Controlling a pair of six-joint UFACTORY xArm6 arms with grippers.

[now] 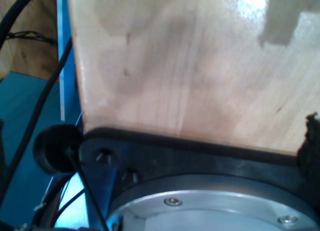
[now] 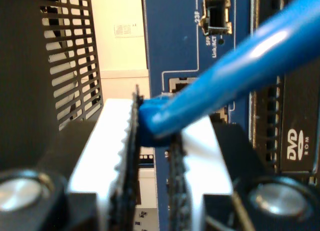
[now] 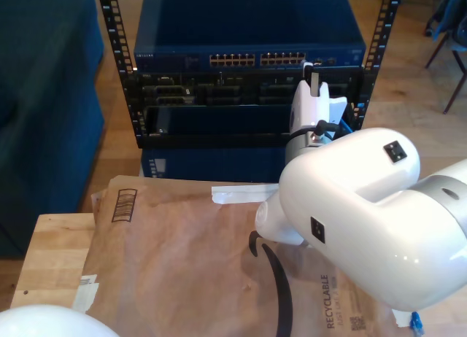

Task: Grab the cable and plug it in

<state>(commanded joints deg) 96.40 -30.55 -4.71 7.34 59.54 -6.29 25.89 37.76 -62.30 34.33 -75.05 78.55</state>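
Observation:
The cable [image 2: 240, 66] is bright blue and runs away from my second gripper [image 2: 155, 121], which is shut on the cable's plug end between its white fingers [image 2: 112, 141] with black toothed pads. The plug tip sits just in front of a blue panel [image 2: 170, 41], close to a socket [image 2: 180, 83]. In the exterior view my second gripper [image 3: 312, 73] is raised at the rack, level with the blue network switch [image 3: 248, 31] and near the right end of its port row [image 3: 255, 59]. A short blue piece of cable [image 3: 416, 323] lies at that view's lower right.
The first wrist view looks over a pale wooden top [image 1: 190, 66], a black plate [image 1: 200, 156] and black leads [image 1: 35, 116]. Brown packing paper [image 3: 190, 264] covers the table in front of the rack. A rounded white arm part [image 3: 44, 324] sits at the exterior view's lower left.

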